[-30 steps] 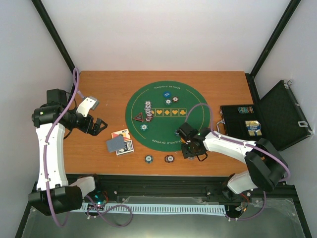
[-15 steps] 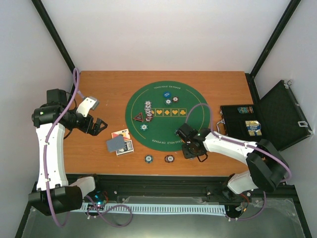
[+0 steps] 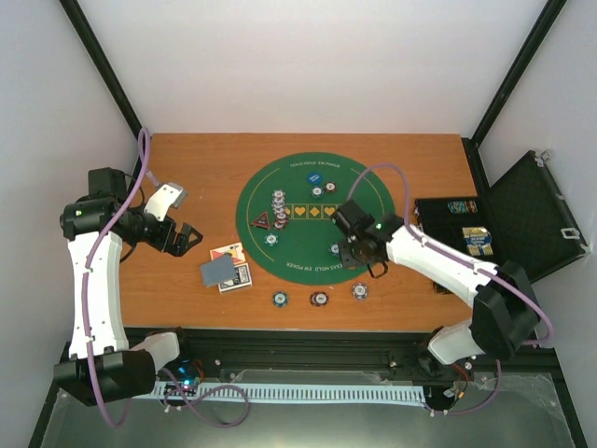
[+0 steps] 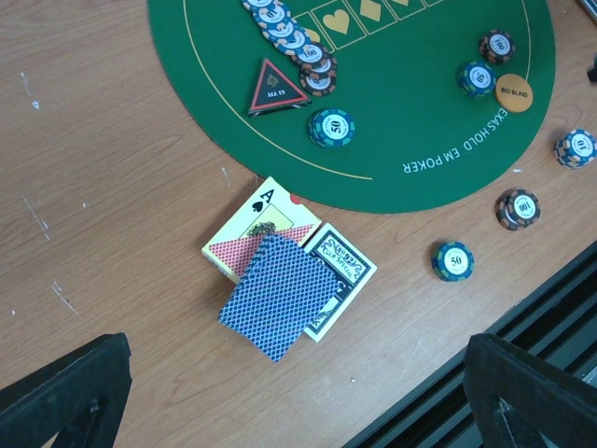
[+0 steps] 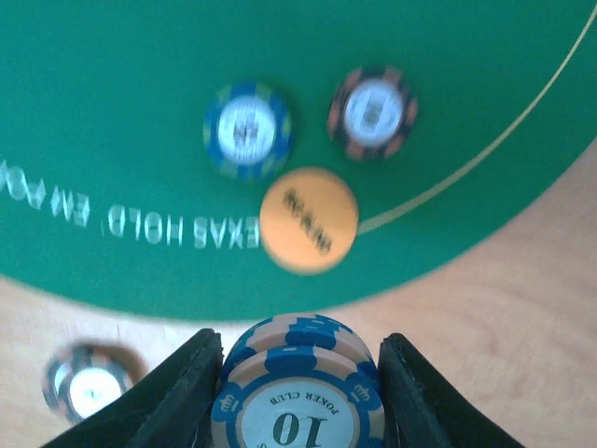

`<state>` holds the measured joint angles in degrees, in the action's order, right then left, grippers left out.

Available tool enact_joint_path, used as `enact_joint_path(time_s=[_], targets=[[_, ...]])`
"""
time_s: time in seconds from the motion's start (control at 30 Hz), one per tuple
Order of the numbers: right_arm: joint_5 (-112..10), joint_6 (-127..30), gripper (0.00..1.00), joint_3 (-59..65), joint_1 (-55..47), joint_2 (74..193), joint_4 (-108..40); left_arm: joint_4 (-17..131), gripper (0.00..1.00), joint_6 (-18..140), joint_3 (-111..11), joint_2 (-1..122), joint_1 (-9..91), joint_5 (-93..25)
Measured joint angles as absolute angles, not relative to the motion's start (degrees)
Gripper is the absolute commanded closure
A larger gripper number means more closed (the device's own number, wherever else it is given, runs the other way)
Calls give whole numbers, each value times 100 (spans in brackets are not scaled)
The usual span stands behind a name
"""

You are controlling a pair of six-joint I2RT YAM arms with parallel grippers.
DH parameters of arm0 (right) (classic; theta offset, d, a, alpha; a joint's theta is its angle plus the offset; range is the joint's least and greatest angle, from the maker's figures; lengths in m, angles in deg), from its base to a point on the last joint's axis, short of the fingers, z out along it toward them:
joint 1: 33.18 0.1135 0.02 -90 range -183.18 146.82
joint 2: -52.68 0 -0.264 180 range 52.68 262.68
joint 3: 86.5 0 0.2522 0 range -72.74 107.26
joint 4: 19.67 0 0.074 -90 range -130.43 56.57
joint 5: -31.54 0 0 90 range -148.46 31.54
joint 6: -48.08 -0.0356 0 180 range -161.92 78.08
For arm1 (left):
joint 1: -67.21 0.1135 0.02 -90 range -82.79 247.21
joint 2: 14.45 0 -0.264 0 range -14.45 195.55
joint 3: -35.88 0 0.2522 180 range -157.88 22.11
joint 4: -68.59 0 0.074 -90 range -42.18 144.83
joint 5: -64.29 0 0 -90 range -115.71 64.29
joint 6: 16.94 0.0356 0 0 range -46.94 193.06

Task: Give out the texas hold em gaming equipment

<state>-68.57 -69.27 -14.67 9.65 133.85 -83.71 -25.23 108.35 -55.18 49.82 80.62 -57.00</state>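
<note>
Gripping chips (image 5: 297, 403): right end effector (image 5: 298, 369) | left end effector (image 4: 298, 397) spread | wooden table (image 3: 205, 168), green mat (image 3: 300, 246), white walls (image 3: 308, 65)

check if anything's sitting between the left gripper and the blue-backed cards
Nothing visible. The left gripper, jaws open, hangs off to one side of the blue-backed cards, with only bare table between them.

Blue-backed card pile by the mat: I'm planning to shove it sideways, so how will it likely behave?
The pile lies askew over an ace, so a push would probably fan it rather than move it whole. Its cards look raised on two card boxes with edges overhanging, so they are likely fairly easy to get under.
</note>
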Motion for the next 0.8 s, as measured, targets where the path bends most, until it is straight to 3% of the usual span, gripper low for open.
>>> enact_joint_path(time_s=[0.33, 0.8], targets=[[-6706, -6110, 63, 1204, -443, 15478, -8266, -2606, 0, 10876, -5529, 4989, 8062, -5696], [-6227, -5865, 63, 4642, -1230, 18901, -8515, -2614, 0, 10889, -5606, 5170, 8062, -5696]])
